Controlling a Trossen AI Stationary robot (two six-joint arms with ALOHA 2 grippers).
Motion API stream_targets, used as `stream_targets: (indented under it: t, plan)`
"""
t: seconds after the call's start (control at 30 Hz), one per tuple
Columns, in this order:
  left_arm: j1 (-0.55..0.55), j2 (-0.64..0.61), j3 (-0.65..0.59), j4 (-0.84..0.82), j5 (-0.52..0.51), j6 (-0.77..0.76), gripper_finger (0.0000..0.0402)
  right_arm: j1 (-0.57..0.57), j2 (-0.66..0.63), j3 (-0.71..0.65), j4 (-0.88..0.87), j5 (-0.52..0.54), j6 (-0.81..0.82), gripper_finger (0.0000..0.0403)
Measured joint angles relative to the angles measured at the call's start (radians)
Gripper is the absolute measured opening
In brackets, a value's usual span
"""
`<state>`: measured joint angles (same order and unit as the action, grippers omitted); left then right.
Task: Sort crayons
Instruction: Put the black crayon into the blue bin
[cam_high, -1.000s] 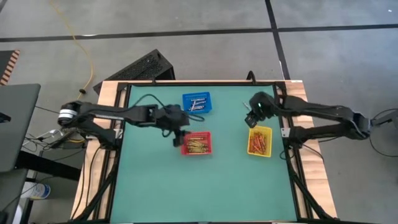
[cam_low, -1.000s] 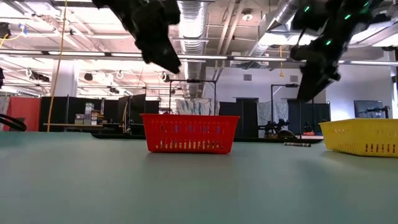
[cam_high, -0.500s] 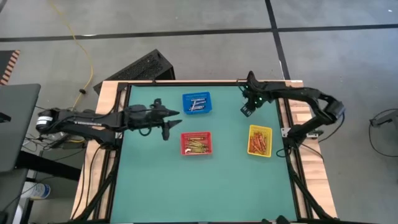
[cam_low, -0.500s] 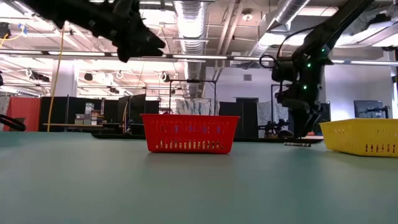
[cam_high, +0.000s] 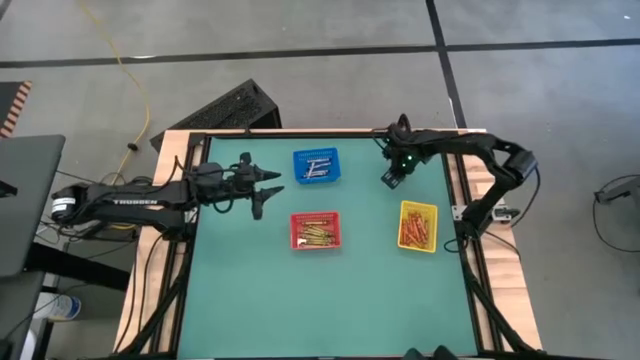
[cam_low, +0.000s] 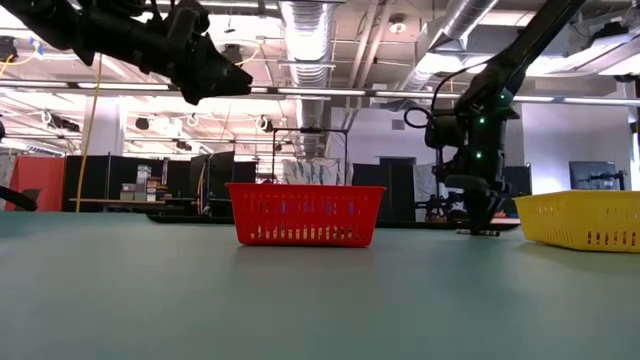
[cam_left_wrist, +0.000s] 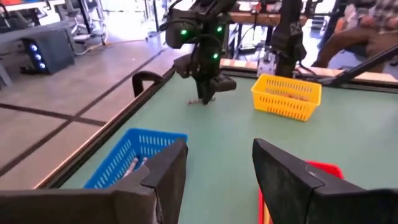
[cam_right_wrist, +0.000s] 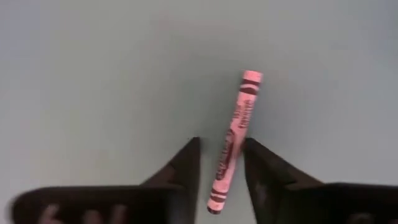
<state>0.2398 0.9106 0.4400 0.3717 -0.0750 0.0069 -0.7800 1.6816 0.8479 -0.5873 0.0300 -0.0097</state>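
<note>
Your right pincer is down at the far right part of the green surface, beyond the yellow basket, and its two fingers stand slightly spread with a single pink crayon lying between them. In the right wrist view the crayon's long axis runs nearly in line with the fingers' reach, tilted a little, so that its near end sits in the gap between the tips and its far end sticks out ahead of them. I cannot tell for sure whether the pads already touch the wrapper; there seems to be a sliver of gap on each side. That means a squeeze would catch only the crayon's near half, so expect it to pivot unless you settle further along it. The left pincer, spread and holding nothing, hangs above the surface near the blue basket, well apart from this crayon, so the right arm is clearly the nearer one. The other crayons already lie in the red basket, the yellow one and the blue one.
</note>
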Motion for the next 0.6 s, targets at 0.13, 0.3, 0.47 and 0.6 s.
stream_targets:
  t: [0.13, 0.3, 0.47, 0.6]
  plan:
    - [0.008, -0.030, 0.000, -0.010, 0.000, 0.011, 0.0173, 0.025, 0.006, 0.001, 0.000, 0.009, 0.005, 0.0034]
    - [0.008, -0.090, 0.000, -0.034, 0.005, 0.020, 0.0173, 0.047, -0.046, 0.001, -0.010, 0.041, 0.032, 0.0011]
    - [0.008, -0.159, 0.000, -0.078, 0.016, 0.025, 0.0173, 0.070, -0.166, 0.051, -0.021, 0.028, 0.038, 0.0003]
    - [0.008, -0.167, 0.000, -0.083, 0.031, 0.031, 0.0173, 0.168, -0.240, 0.105, 0.084, 0.013, -0.010, 0.0003]
